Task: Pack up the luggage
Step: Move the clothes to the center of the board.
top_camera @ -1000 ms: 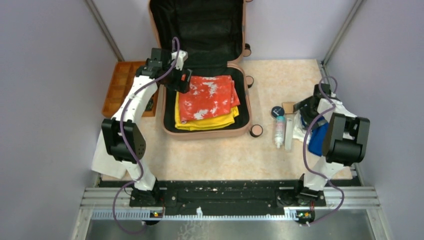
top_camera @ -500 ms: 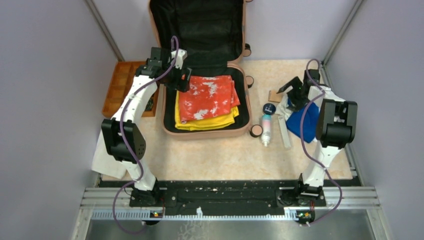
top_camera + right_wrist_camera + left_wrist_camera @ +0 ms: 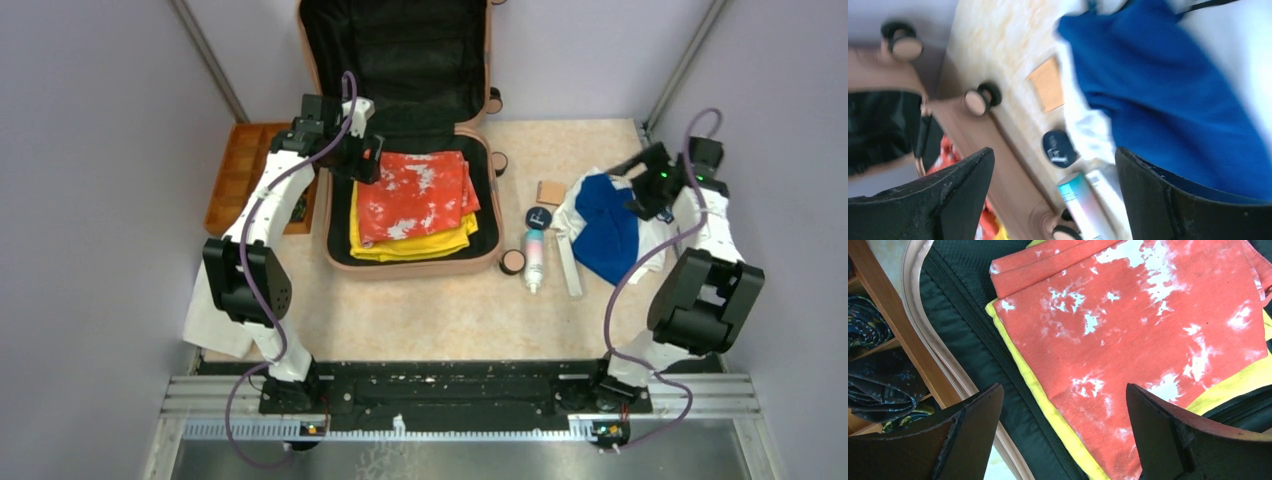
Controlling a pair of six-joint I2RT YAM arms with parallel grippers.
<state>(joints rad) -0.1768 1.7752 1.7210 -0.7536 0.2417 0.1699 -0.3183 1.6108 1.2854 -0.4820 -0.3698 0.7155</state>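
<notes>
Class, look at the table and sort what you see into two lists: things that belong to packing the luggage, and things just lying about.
Belonging to the job: the open luggage; the red-and-white cloth and yellow cloth folded inside it; probably the blue garment and spray bottle beside it.
Probably just lying about: the orange tray; the white cloth at the near edge.

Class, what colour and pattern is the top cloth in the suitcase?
The cloth is orange-red with white blotches; the left wrist view shows it best.
</notes>
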